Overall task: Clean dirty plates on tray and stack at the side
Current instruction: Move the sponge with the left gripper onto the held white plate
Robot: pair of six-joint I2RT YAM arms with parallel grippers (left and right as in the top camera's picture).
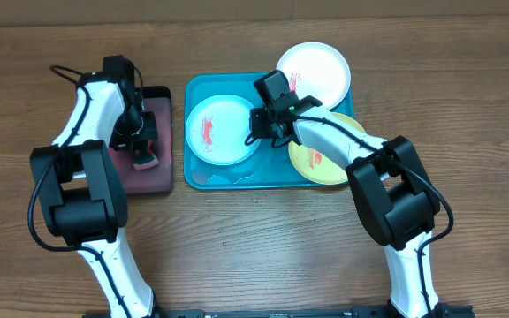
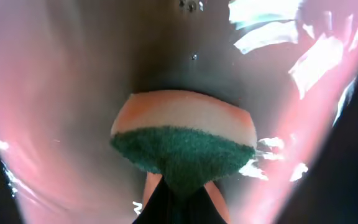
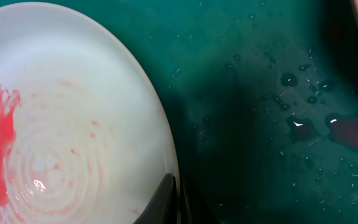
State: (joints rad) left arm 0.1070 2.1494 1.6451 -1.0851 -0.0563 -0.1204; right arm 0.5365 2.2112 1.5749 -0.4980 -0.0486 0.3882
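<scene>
Wooden surface (image 1: 263,247), two arms reaching away from the base. Left claw (image 1: 140,148) hangs over the small black tray (image 1: 164,172) with the pinkish inside; wrist view shows it pinched shut on a sponge (image 2: 182,146), green scour face towards the camera, orange foam behind, wet pink floor around it. Right claw (image 1: 261,126) is down inside the teal tray (image 1: 272,168), at the right rim of the blue plate (image 1: 219,128). In the wrist view the finger tips (image 3: 169,199) sit at that rim; they are shut, but cannot tell whether they grip it. Blue plate lies flat in the tray's left half, red smear (image 3: 2,143) on it. Water droplets on the tray floor. Yellow plate (image 1: 330,168) lies at the tray's right, smeared, partly under the right arm. Farthest: white plate (image 1: 316,71), over the tray's far right corner, with a red smear visible from above.
</scene>
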